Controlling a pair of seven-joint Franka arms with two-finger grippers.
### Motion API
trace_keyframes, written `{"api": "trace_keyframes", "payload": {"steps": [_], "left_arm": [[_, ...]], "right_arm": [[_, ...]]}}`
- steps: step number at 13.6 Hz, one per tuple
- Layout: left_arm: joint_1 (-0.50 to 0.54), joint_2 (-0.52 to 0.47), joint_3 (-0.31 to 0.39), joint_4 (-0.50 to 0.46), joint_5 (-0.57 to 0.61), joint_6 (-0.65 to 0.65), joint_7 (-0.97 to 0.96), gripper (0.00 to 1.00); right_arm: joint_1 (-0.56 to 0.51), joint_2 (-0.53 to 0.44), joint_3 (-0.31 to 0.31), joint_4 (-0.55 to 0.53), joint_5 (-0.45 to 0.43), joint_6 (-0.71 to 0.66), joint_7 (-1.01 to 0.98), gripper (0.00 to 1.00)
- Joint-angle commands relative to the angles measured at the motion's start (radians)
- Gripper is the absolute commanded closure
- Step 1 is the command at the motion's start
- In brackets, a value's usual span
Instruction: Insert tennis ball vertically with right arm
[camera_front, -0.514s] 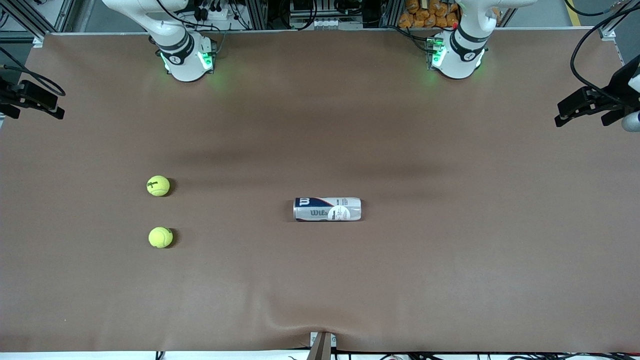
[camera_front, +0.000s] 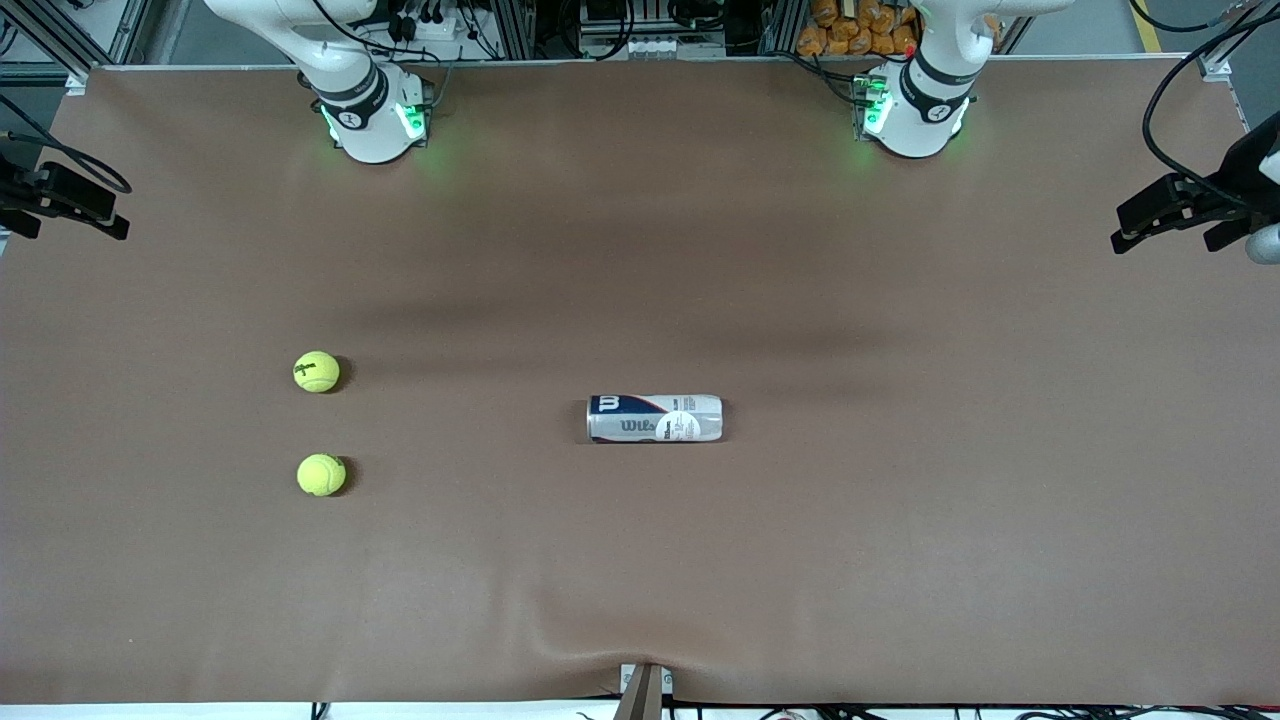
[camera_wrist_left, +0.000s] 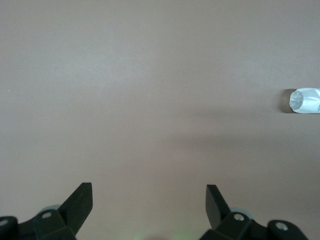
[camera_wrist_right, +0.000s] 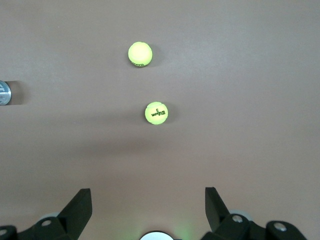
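Black fingers (camera_wrist_right: 80, 207) of the right gripper (camera_wrist_right: 147, 210) stand spread wide with nothing between them, hanging high over bare brown surface (camera_front: 900, 550) at the right arm's end. Out from it lie two yellow tennis balls, apart from each other: the marked tennis ball (camera_wrist_right: 156, 113) sits closer to the robots' bases, and the plain tennis ball (camera_wrist_right: 140, 53) lies nearer the front camera. A white and blue ball can (camera_front: 654, 418) lies on its side at mid-surface, well apart from both balls, lengthwise between the two arms' ends. The left gripper (camera_wrist_left: 149, 207) waits, equally wide open and empty, over the left arm's end, with the can's end just in its wrist view.
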Motion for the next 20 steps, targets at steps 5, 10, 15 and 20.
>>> {"api": "trace_keyframes", "payload": {"steps": [5, 10, 15, 20], "left_arm": [[-0.025, 0.036, -0.022, 0.022, 0.083, -0.055, 0.058, 0.00], [-0.033, 0.132, -0.045, 0.025, 0.036, -0.058, 0.066, 0.00], [-0.036, 0.232, -0.125, 0.034, -0.027, -0.023, 0.088, 0.00], [-0.111, 0.344, -0.191, 0.070, -0.021, 0.088, 0.096, 0.00]], "right_arm": [[-0.007, 0.036, 0.004, 0.012, -0.008, -0.009, -0.006, 0.00], [-0.004, 0.062, 0.004, 0.014, -0.008, -0.004, -0.006, 0.00], [0.008, 0.080, 0.007, 0.014, -0.006, -0.004, -0.005, 0.00], [0.005, 0.079, 0.007, 0.014, -0.005, -0.006, -0.006, 0.00]]}}
